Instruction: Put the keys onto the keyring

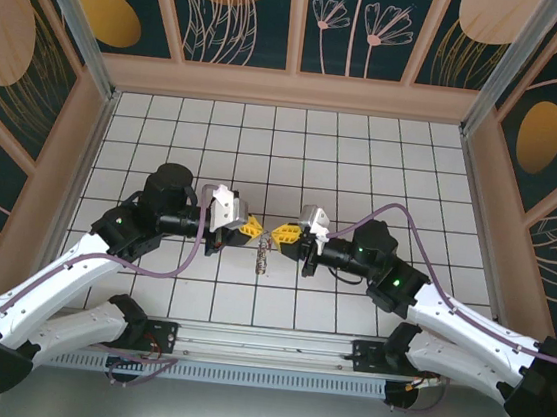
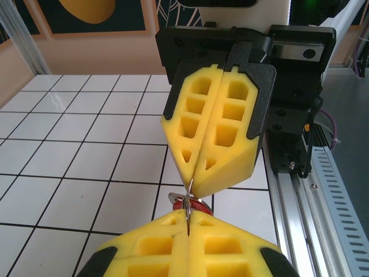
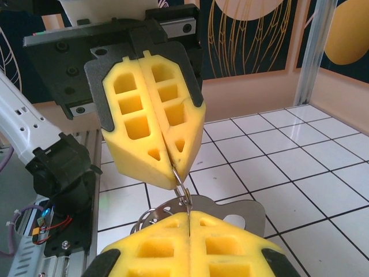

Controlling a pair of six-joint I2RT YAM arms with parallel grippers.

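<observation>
Closest to the left wrist lens, along the bottom edge: left gripper [image 2: 187, 226], yellow foam pads pressed together, pinching a thin wire rising out of the seam. Same wire, the keyring [image 2: 189, 195], leading up into the tip of the right gripper [image 2: 194, 180] at frame centre, likewise clamped shut on it, tip to tip with the first and nearly touching. Just behind the wire, low centre, a patch of red with a sliver of bright metal at its left: probably the key with the red tag [image 2: 198, 203], mostly hidden; cannot tell whether threaded on the loop or merely hanging against it.

From the right wrist, the same meeting mirrored: own pads at the bottom edge, the opposite claw in the upper left, a small loop of wire bridging the two tips. Under the loop, flat silvery plain keys [image 3: 225, 206] fanning toward lower right and lower left, over the white tiled table [image 3: 300, 173].

From above, both arms bent inward, yellow tips meeting a little below the middle of the frame. Small cluster of metal just down-frame of the meeting point, over a tile line; too small to separate key from key. Silver rail [image 1: 263, 348] across the lower part of the frame, between the two arm bases.
</observation>
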